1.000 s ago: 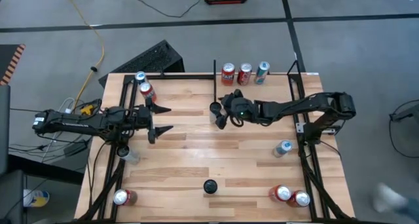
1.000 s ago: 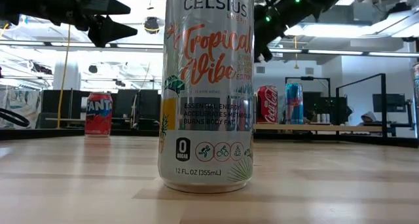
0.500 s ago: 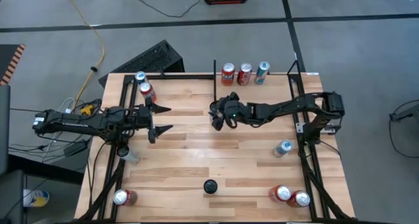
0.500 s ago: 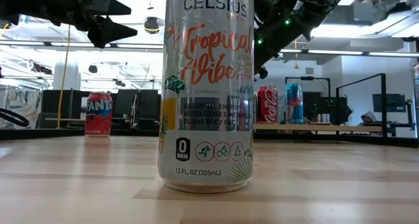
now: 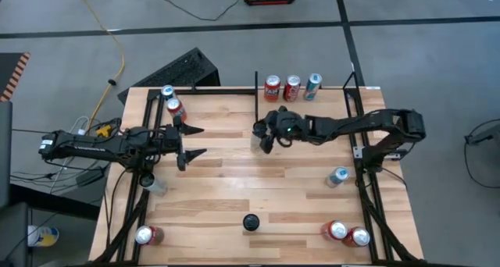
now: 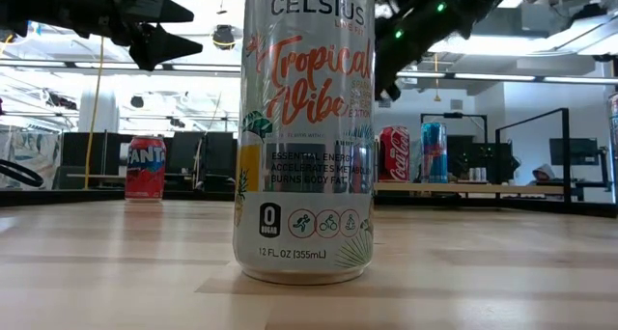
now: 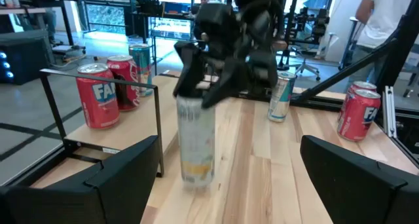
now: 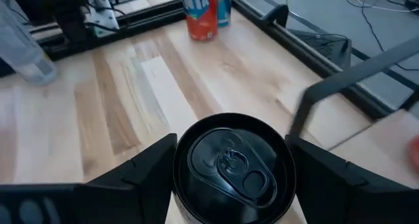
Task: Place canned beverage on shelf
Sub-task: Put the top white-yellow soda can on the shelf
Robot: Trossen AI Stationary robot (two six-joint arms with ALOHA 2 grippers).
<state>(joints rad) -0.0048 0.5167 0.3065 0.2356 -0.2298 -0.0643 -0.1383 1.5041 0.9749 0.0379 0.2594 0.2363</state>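
Can (image 8: 230, 168) sits between the right gripper (image 8: 229, 160) fingers (closing, not surely clamped); lifting early could tip it. Left gripper (image 5: 190, 141) waits open.

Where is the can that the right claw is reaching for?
In the high view, the can stands mid-table beside the black divider bar, under the right claw, whose fingers flank its top.

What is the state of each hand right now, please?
Left hand: open, holding nothing.
Right hand: closed on the black-topped can.
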